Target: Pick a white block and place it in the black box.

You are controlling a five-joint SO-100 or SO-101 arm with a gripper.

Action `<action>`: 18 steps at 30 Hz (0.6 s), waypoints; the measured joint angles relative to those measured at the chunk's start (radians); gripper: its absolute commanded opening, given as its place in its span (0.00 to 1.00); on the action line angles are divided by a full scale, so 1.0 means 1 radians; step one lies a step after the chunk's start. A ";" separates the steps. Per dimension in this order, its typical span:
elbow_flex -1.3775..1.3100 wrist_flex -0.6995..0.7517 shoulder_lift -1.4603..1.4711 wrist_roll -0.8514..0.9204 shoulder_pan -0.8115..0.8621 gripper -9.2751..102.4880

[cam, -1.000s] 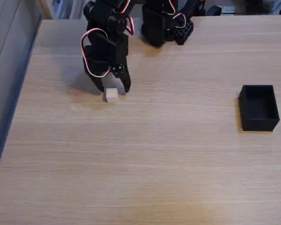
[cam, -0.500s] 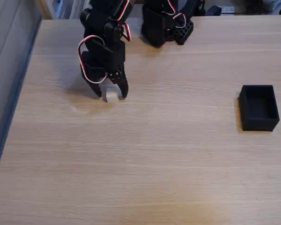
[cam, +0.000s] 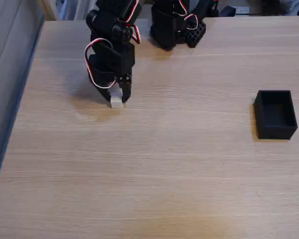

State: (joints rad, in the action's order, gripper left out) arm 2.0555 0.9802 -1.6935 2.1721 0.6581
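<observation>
Pale wood-grain table (cam: 154, 174) takes up nearly the whole fixed view, and we see a grey strip running down the left edge of the frame. At the upper left of the frame we find the black arm (cam: 112, 55) with red and white wires looped along its side, reaching down toward the tabletop. Its gripper (cam: 116, 99) points downward, and we see the two fingers drawn in close on either side of the white block (cam: 116, 102), which sits right between the jaws with its lower part showing below the fingertips. The jaws look clamped on the block; we cannot tell whether the block rests on the table or is just clear of it. Behind the arm, at the top centre of the frame, stands its black base (cam: 174, 27). We see the black box (cam: 275, 114) at the right side of the frame, open top facing up, well apart from the gripper and the block.
</observation>
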 measured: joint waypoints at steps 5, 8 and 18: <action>-0.005 0.018 0.000 0.035 0.000 0.08; -0.025 0.066 -0.017 0.044 -0.002 0.08; -0.086 0.350 -0.261 0.002 -0.166 0.08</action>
State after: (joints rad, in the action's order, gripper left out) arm 1.9696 1.3300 -1.9543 2.1737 0.4924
